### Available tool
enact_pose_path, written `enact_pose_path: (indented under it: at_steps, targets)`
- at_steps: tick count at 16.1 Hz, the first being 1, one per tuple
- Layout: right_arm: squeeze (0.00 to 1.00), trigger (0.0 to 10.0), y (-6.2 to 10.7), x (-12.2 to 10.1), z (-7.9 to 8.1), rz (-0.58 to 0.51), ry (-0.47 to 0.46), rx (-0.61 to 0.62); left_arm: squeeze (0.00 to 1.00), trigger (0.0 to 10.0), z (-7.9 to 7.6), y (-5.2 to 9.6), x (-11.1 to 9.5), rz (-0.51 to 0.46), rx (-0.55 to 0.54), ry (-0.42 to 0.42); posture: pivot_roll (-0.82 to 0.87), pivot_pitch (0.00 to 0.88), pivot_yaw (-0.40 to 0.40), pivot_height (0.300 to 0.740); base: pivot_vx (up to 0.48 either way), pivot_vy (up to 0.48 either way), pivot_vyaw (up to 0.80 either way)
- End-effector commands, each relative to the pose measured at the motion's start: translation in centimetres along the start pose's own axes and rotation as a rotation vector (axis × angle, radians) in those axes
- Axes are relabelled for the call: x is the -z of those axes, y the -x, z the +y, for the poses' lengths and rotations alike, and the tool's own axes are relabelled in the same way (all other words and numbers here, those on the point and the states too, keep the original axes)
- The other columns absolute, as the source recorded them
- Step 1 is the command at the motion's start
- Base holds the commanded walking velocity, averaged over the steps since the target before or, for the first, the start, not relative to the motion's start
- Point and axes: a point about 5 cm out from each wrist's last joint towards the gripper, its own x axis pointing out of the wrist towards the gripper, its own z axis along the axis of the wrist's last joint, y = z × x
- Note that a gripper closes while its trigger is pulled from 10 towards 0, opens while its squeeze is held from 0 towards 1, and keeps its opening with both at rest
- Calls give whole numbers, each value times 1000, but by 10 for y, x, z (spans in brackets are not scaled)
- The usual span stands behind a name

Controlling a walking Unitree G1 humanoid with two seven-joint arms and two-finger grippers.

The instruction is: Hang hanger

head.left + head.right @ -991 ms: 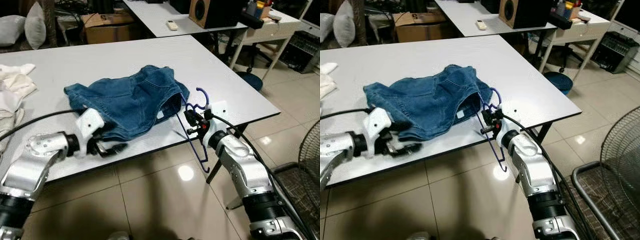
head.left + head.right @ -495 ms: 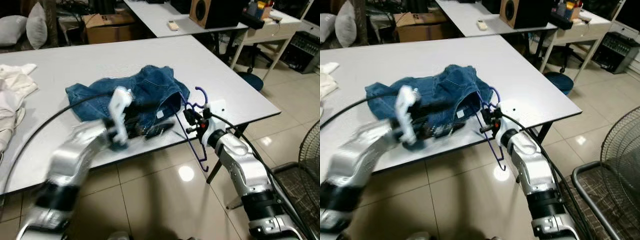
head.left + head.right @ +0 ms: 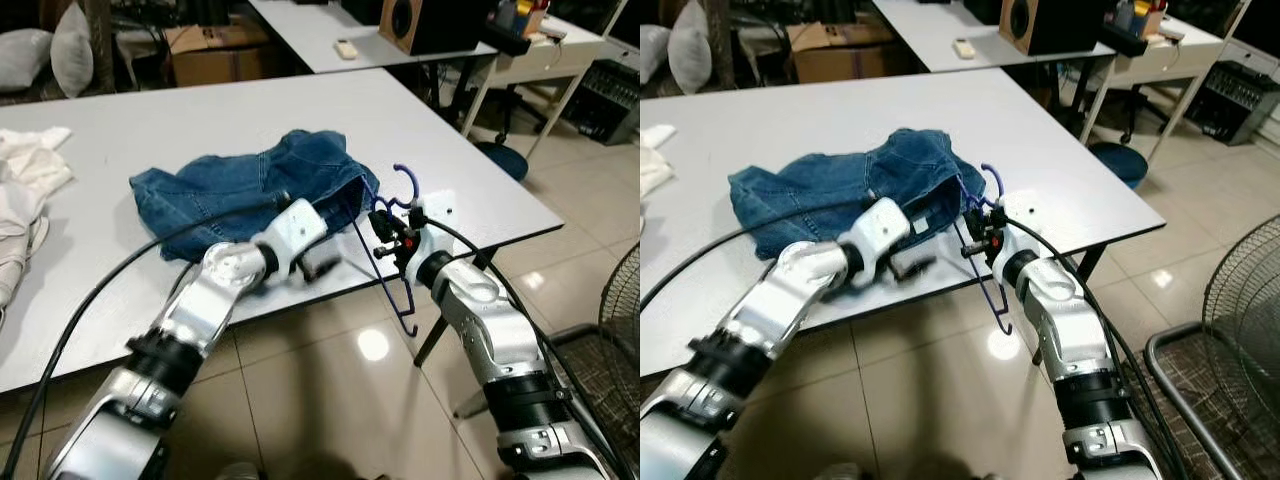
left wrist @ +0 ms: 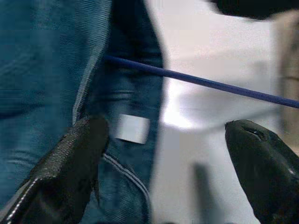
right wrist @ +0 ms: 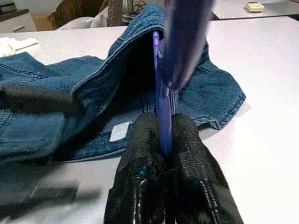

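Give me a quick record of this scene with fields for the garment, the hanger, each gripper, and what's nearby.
garment: blue denim jeans, crumpled on the white table, waistband opening toward the table's front edge
hanger: purple hanger, one end inside the waistband, the other past the table edge
right gripper: shut on the hanger
left gripper: open, at the waistband by the hanger's wire
nearby: white cloth at the table's left

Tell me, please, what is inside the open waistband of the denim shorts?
One arm of the blue hanger, held by the right gripper, reaches into the denim shorts. A white label shows inside; the hanger's far end is covered.
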Motion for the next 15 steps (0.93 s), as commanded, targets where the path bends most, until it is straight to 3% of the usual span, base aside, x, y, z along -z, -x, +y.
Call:
enact_pose_path:
  at_steps: [1,5,6,8,10,12,13,15]
  targets:
    - [0,10000,2,-8,-3,-30,-8,9,1000,10000,5,-4,-4,-6,-90,-33,53,0,-23,740,0,0,0]
    - [0,10000,3,-11,-2,-39,-13,4,1000,10000,16,-10,-18,-45,-291,-190,51,0,-23,740,0,0,0]
    - [0,10000,3,-11,-2,-41,-14,4,1000,10000,13,-11,-25,-104,-283,-186,49,0,-21,740,0,0,0]
    - [0,10000,3,-11,-2,-40,-15,7,1000,10000,-8,-8,-36,-238,-97,-131,46,0,-17,740,0,0,0]
    - [0,10000,4,-11,-3,-37,-16,9,1000,10000,-15,-4,-34,-247,-24,-206,46,0,-17,740,0,0,0]
    - [0,10000,4,-9,-4,-29,-15,9,1000,10000,-15,11,-24,-257,68,-187,46,0,-17,740,0,0,0]
    - [0,10000,4,-8,-3,-26,-14,6,1000,10000,-9,15,-19,-234,57,-212,46,0,-17,740,0,0,0]
    - [0,10000,3,-8,-3,-23,-13,1,1000,10000,10,16,-13,-187,-82,-205,46,0,-17,740,0,0,0]
